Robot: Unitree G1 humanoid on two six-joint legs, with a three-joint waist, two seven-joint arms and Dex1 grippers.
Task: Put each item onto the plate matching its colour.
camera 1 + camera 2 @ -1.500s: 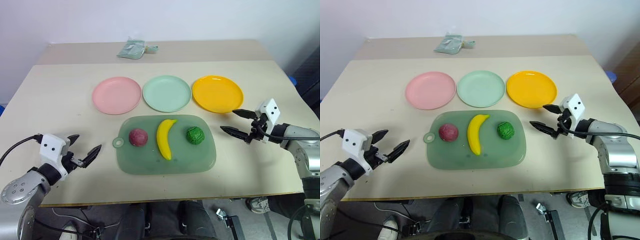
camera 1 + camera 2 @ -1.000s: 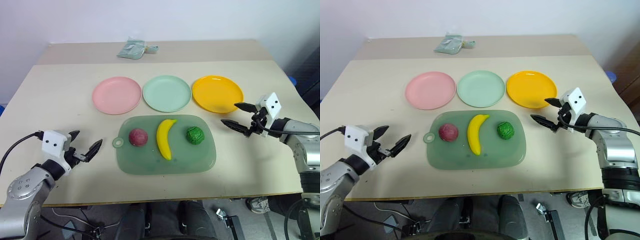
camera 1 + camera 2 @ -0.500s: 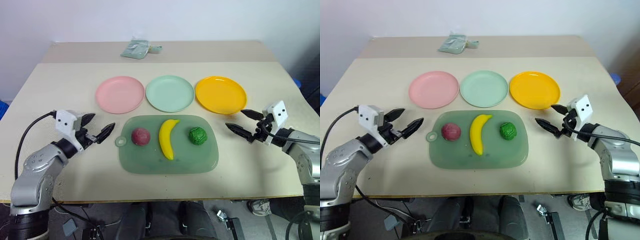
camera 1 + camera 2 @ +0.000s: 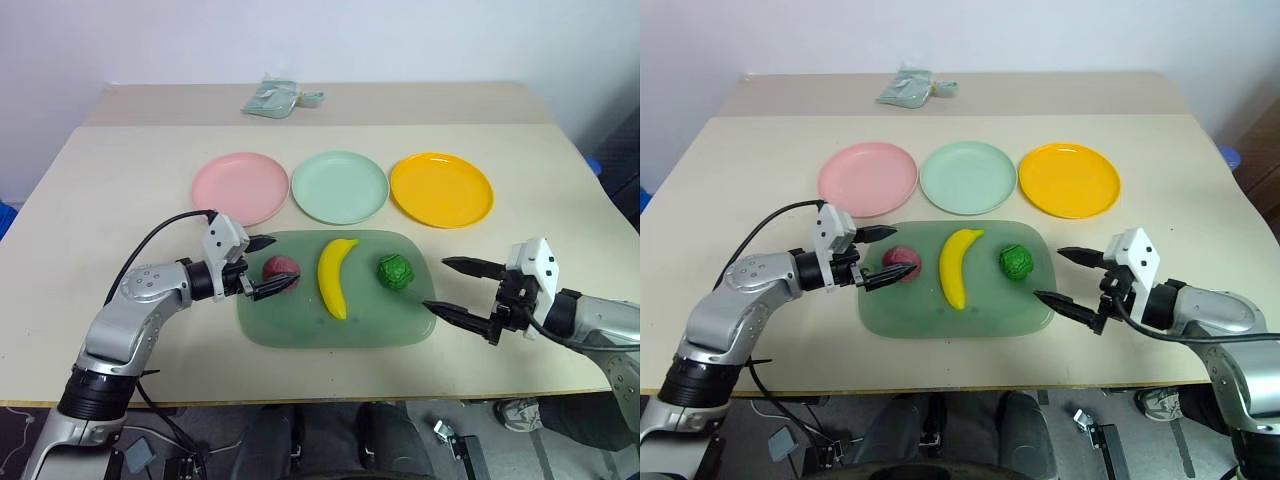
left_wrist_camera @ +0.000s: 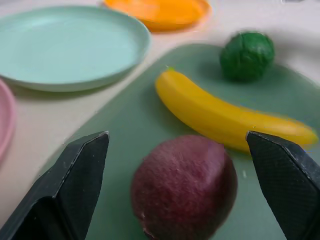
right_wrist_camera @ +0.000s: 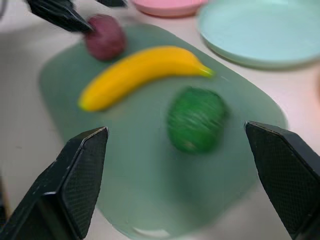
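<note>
reaching level over the board — left gripper (image 4: pixel 262 266) spread around red fruit (image 4: pixel 281 270), right gripper (image 4: pixel 447 287) spread.

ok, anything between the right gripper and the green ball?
Nothing but bare cutting board. The right wrist view shows the green ball straight ahead of the open right gripper, path clear.

Glossy smooth banana (image 5: pixel 230 117), matt rough red fruit (image 5: pixel 184 187), translucent cutting board (image 4: pixel 380 335)
</note>
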